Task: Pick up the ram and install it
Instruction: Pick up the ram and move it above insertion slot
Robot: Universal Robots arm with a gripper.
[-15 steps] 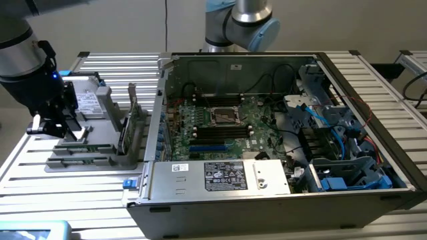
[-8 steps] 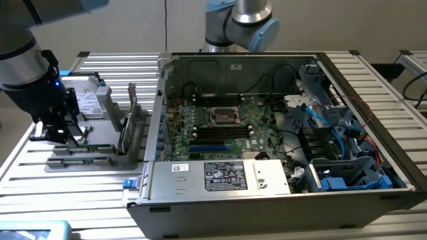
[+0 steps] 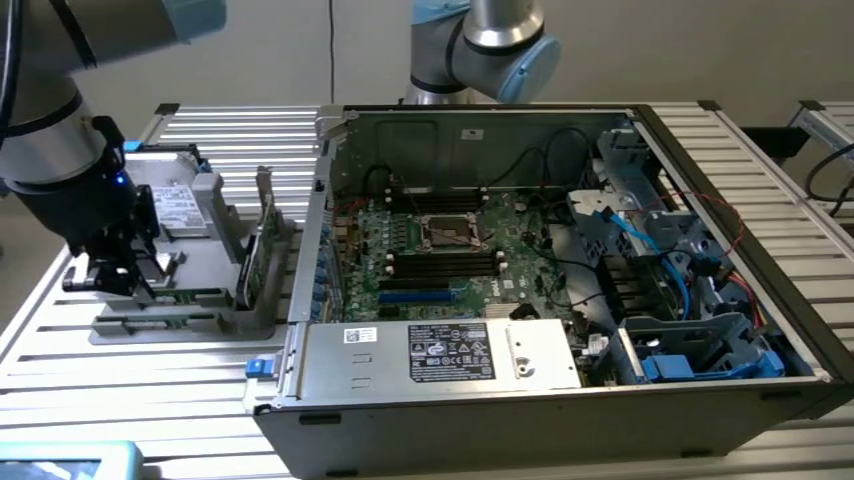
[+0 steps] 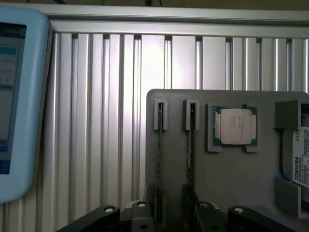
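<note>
**Table** (image 3: 747,130): ribbed aluminium slats, silver and glossy, running across the exterior view. A further slatted section stands apart at the exterior view's far right. A plain beige wall lies behind.

**Computer case** (image 3: 534,430): dark, lying open-side-up at centre and right of the exterior view. Inside are a green motherboard (image 3: 441,250), blue cables (image 3: 641,235) and a silver labelled power supply (image 3: 441,352).

**Grey holder tray** (image 3: 160,325) (image 4: 231,174): on the table at the exterior view's left, just beside the case. It carries:
- a square silver CPU (image 4: 235,126) in its recess
- a labelled hard drive (image 3: 174,205) (image 4: 300,164)
- tall green cards (image 3: 264,225) standing upright on the side nearest the case

**Ram** (image 3: 194,294) (image 4: 189,154): thin green stick, seated on edge in a tray slot. A second thin stick (image 4: 160,145) sits parallel, just beside it.

**Arm** (image 3: 54,130): grey and black, at the upper left of the exterior view.

**Tool** (image 3: 114,275) (image 4: 169,215): black, low over the tray at the slot ends. Jaws stand part open, gripping nothing. Which stick lies between them cannot be told.

**Second arm** (image 3: 481,45): silver and pale blue, behind the case at top centre.

**Pale-blue screen unit** (image 3: 54,462) (image 4: 17,106): on the table at the lower-left corner of the exterior view.
</note>
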